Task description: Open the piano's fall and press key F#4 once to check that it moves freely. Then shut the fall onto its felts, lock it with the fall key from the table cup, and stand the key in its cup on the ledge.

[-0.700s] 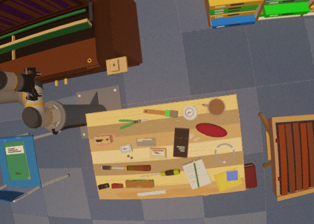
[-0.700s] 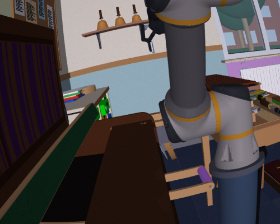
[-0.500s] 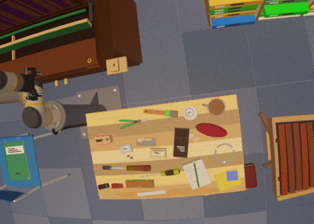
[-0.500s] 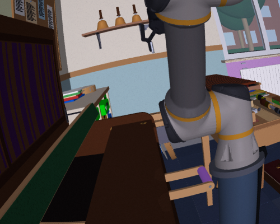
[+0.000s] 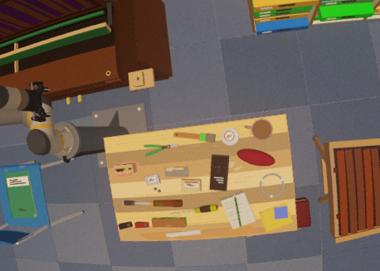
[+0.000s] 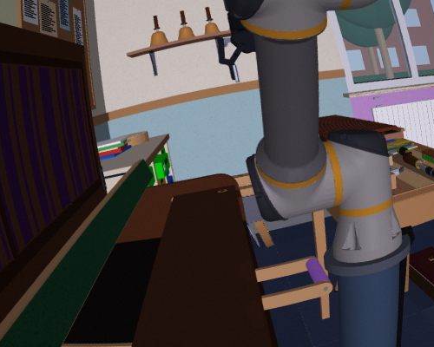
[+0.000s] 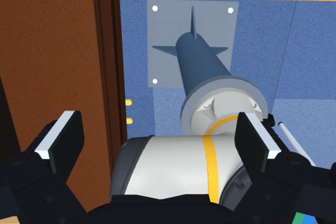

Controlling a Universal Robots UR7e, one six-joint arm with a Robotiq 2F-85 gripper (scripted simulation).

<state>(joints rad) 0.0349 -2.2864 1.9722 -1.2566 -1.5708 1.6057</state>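
At the upper left stands the brown piano (image 5: 83, 30), its dark fall (image 6: 202, 269) lying shut over the keys with a brass keyhole (image 5: 108, 73) near its right end. A small tan ledge (image 5: 141, 79) sticks out at the piano's right front corner. On the wooden table (image 5: 199, 177) a round brown cup (image 5: 261, 129) sits near the far right corner; I cannot make out the fall key. My gripper (image 7: 158, 148) hangs high in front of the piano's fall, above my own arm and base, and it is open and empty.
The robot's base column (image 7: 202, 66) stands on a grey floor plate between piano and table. The table carries pliers (image 5: 159, 148), a brush (image 5: 195, 136), screwdrivers and a notebook. A blue chair (image 5: 20, 199) is at lower left, a slatted wooden crate (image 5: 356, 189) at right, and coloured drawers (image 5: 307, 1) behind.
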